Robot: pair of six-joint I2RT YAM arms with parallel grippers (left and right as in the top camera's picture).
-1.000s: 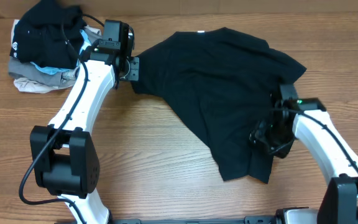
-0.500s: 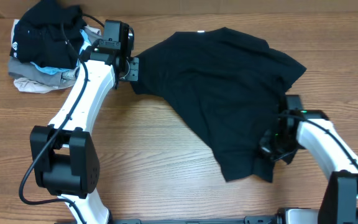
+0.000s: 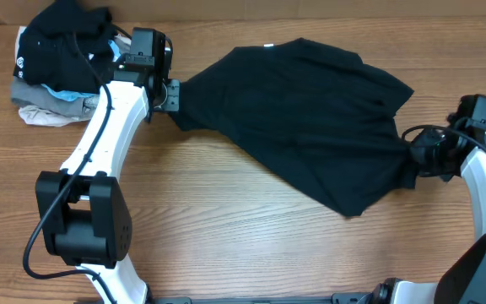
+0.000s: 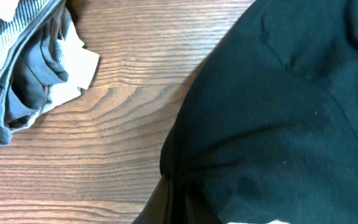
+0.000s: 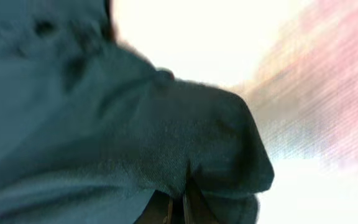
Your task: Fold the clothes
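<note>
The shirt [image 3: 302, 118] lies across the middle of the table [image 3: 226, 228], taut between the tools. The left tool [image 3: 173, 95] is clenched on its left edge, the right tool [image 3: 413, 159] on its right edge (fabric bunched there). A pile [image 3: 57, 63] of other clothes sits far left.

The shirt [image 3: 302, 118] is lying on the table [image 3: 226, 219] between the left gripper [image 3: 175, 95] and right gripper [image 3: 412, 158], a pile [image 3: 57, 67] sitting far left

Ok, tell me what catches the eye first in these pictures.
A big black T-shirt lies stretched across the middle of the wooden table. The left gripper is shut on its left end and the right gripper on its right end. A heap of other clothes sits at the table's far left corner.
</note>
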